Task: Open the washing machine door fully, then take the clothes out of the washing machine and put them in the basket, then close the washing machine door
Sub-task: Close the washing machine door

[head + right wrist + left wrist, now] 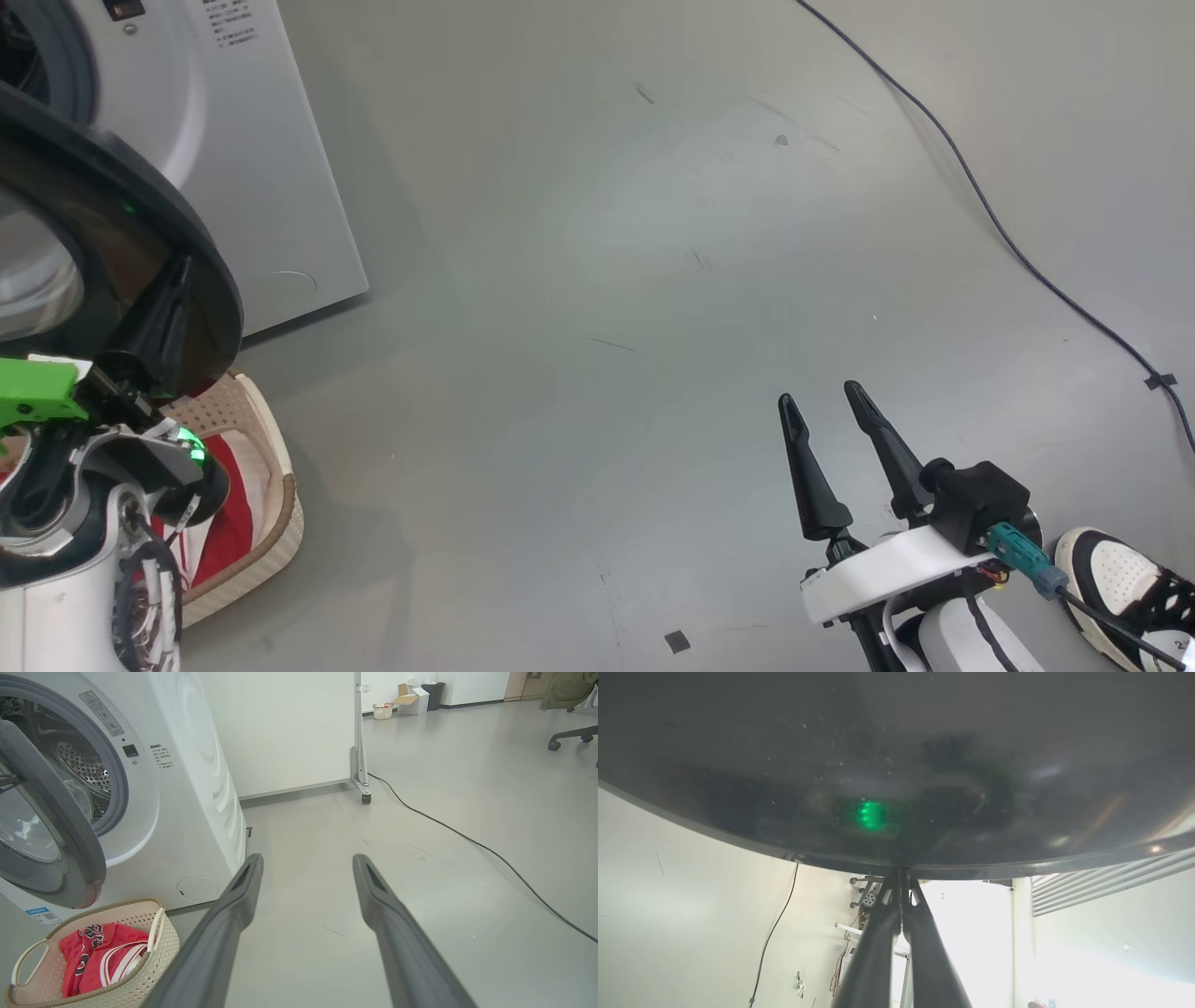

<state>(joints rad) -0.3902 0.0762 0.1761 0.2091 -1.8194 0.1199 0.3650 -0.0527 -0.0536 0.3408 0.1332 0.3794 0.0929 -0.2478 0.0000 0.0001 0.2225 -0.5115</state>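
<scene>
Black washing machine door (896, 765) sits against my left gripper (900, 873), pinched together to push it shut; right gripper (820, 395) idles, spread.

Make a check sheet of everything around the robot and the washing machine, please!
Surface: grey floor, scuffed.
Job's things: white washing machine, its door standing open; red clothes in the basket beside it.
Clutter: small dark scrap on floor.
Grippers: left gripper shut, tips at the door's edge; right gripper open, holding nothing.
Cables: black cable across the floor.
Surroundings: person's shoe near the right arm; office chair and boxes far off.
</scene>
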